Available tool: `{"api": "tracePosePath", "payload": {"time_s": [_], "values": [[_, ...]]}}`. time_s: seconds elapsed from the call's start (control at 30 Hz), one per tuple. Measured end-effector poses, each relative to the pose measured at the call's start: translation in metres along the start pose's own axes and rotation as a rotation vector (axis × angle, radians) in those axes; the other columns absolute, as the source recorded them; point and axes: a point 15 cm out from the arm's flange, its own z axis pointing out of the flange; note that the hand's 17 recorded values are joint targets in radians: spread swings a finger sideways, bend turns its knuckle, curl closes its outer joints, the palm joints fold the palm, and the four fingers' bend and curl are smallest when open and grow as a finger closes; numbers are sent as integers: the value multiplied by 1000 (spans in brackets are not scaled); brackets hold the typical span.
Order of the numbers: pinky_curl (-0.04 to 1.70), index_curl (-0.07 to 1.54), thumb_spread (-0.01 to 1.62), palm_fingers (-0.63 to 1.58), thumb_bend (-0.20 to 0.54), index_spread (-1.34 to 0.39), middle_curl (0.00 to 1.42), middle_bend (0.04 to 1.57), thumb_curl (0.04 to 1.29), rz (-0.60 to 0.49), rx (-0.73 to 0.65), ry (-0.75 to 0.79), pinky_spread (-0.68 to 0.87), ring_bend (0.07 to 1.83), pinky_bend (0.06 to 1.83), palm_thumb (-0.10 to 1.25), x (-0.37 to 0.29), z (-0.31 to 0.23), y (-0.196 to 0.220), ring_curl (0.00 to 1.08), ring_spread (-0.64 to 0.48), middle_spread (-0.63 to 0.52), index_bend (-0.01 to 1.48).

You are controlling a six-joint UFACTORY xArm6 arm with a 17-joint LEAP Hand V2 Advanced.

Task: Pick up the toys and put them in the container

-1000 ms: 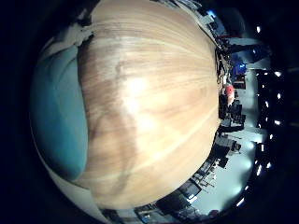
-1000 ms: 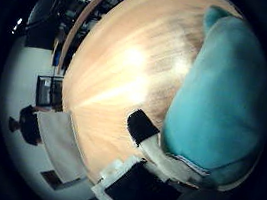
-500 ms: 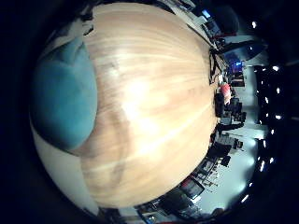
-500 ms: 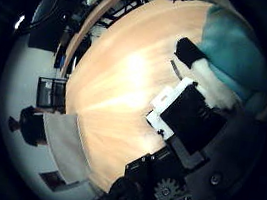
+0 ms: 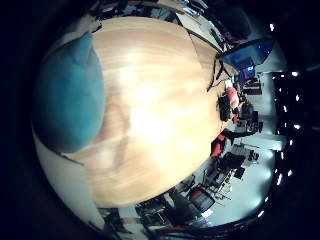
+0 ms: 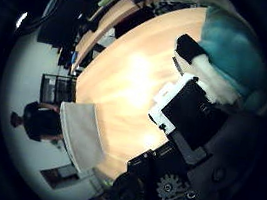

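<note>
A teal soft toy (image 5: 68,95) sits close against the palm in the little finger side palm view, over the wooden table (image 5: 165,110). In the thumb side palm view my right hand (image 6: 186,118) reaches in with white and black fingers curled. A black fingertip (image 6: 187,50) presses on the teal toy (image 6: 237,50). The toy is held above the table (image 6: 131,80).
Beyond the table's edge in the little finger side palm view are room furniture and a blue screen (image 5: 245,55). In the thumb side palm view a pale panel (image 6: 82,138) lies at the table's edge, with a person in dark clothing (image 6: 39,121) beside it.
The fingers curled across the thumb side view onto the teal toy. The table now looks smaller with more room around it; the camera has moved away from it, the toy staying by the palm.
</note>
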Motion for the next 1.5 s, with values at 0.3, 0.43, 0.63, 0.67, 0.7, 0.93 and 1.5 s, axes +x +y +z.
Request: {"api": "tracePosePath", "payload": {"time_s": [0.3, 0.43, 0.63, 0.67, 0.7, 0.93, 1.5], "values": [[401, 478, 951, 1169, 9, -507, 687, 834, 395, -197, 5, -58, -452, 1286, 1317, 1159, -120, -59, 44, 487, -301, -386, 357], [412, 509, 951, 1167, -8, -512, 691, 833, 396, -274, 38, -88, -452, 1283, 1310, 1171, -175, -86, 58, 489, -302, -387, 338], [426, 566, 952, 1166, -14, -522, 696, 830, 398, -415, 50, -118, -452, 1276, 1296, 1171, -262, -106, 93, 489, -304, -388, 312], [429, 580, 952, 1167, -14, -525, 698, 829, 398, -442, 56, -125, -454, 1280, 1290, 1171, -280, -111, 101, 492, -304, -389, 303], [430, 584, 952, 1167, -14, -525, 698, 829, 399, -465, 58, -129, -454, 1280, 1289, 1171, -293, -113, 108, 492, -304, -389, 301], [442, 642, 956, 1167, -14, -536, 703, 827, 400, -624, 53, -153, -466, 1273, 1270, 1169, -377, -119, 146, 491, -305, -390, 269], [441, 764, 980, 1150, -14, -566, 694, 765, 401, -848, 33, -70, -529, 1241, 1213, 1166, -452, -84, 199, 481, -328, -393, 198]]}}
